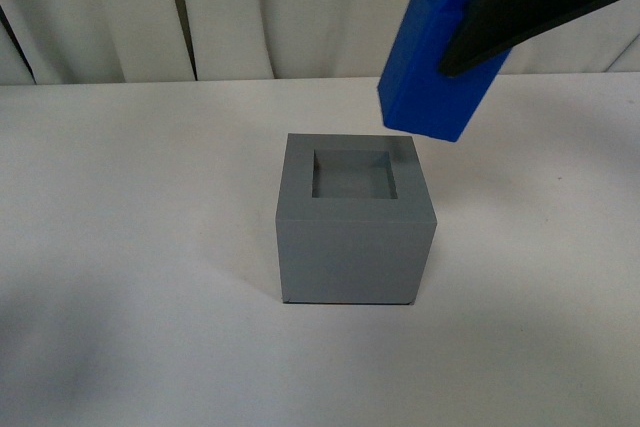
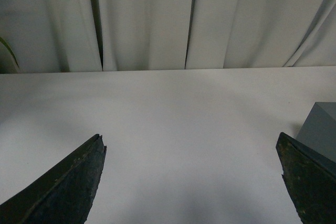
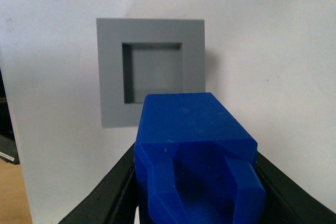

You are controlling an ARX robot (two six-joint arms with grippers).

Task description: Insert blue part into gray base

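The gray base (image 1: pixel 355 247) stands on the white table, its square recess (image 1: pixel 352 175) open and empty. My right gripper (image 1: pixel 465 52) is shut on the blue part (image 1: pixel 430 67) and holds it tilted in the air, above and to the back right of the base, apart from it. In the right wrist view the blue part (image 3: pixel 194 145) sits between the black fingers of the right gripper (image 3: pixel 194 156), with the base (image 3: pixel 150 72) beyond it. My left gripper (image 2: pixel 190 137) is open and empty over bare table. A corner of the base (image 2: pixel 320 129) shows beside one finger.
White curtains (image 1: pixel 280 7) hang behind the table's far edge. A green plant leaf (image 2: pixel 8 51) shows by the curtain in the left wrist view. The table's side edge and a wooden floor (image 3: pixel 13 192) show in the right wrist view.
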